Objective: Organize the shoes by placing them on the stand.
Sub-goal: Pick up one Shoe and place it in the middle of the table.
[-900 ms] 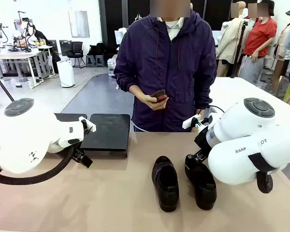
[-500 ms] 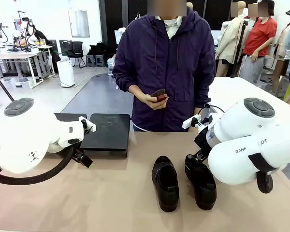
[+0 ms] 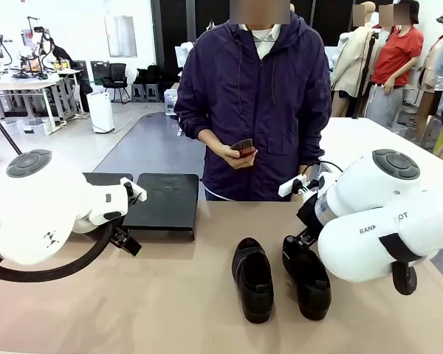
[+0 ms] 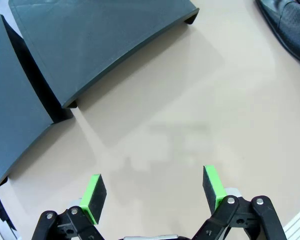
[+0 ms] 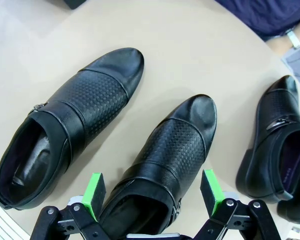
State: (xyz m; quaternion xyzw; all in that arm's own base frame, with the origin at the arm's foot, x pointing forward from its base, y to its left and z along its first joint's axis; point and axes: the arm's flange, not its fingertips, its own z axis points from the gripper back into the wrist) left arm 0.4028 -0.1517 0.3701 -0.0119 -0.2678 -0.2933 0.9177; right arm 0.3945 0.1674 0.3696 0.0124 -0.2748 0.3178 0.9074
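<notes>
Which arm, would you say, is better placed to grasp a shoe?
Right: its open pincer hovers over a glossy black leather shoe; the left pincer faces tan tabletop by the flat black stand.

Glossy perforated leather-look shoes [image 5: 85, 115], matt black stand [image 4: 105, 40], smooth tan tabletop [image 4: 190, 100]

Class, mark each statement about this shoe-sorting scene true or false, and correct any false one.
1. The left gripper is open above bare tabletop. True.
2. The right gripper is clamped on a shoe. False: it is open, with the shoe below it.
3. The neighbouring shoe sits on the stand. False: it lies on the tabletop, beside the first shoe.
4. The person's hand holds a small dark object. True.
</notes>
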